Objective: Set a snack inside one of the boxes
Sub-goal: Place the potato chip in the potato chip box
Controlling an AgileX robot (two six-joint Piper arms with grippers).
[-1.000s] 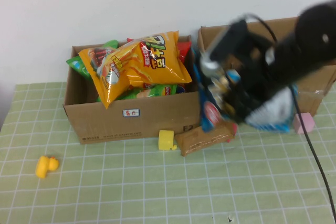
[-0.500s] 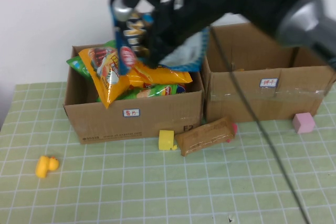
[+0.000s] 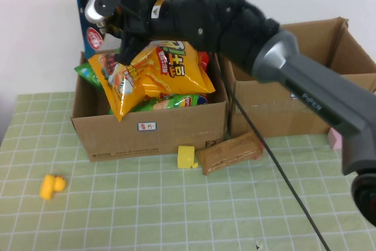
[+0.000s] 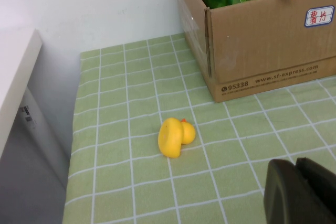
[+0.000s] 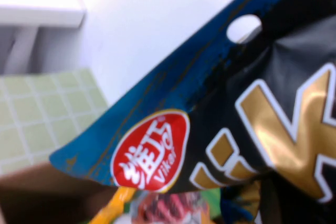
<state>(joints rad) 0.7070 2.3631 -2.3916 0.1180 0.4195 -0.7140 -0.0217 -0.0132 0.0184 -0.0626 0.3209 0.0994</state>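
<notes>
Two boxes: left box [image 3: 117,136] heaped with snack bags — right gripper [image 3: 120,13] clamps blue bag [image 3: 88,24] above; left gripper [image 4: 299,192] state unclear.

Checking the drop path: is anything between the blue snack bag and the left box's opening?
Yes. The right tool holds the blue snack bag above the left box, already heaped with bags; the orange chip bag lies on top. The left tool stays away from the yellow duck.

Right arm reached diagonally from the lower right up to the upper left in the high view, fully extended. Right pincer [image 3: 120,24] sat high, tilted downward, fingers closed. Left pincer [image 4: 302,192] appeared only in the left wrist view as a dark finger tip well above the desk [image 4: 131,129].
</notes>
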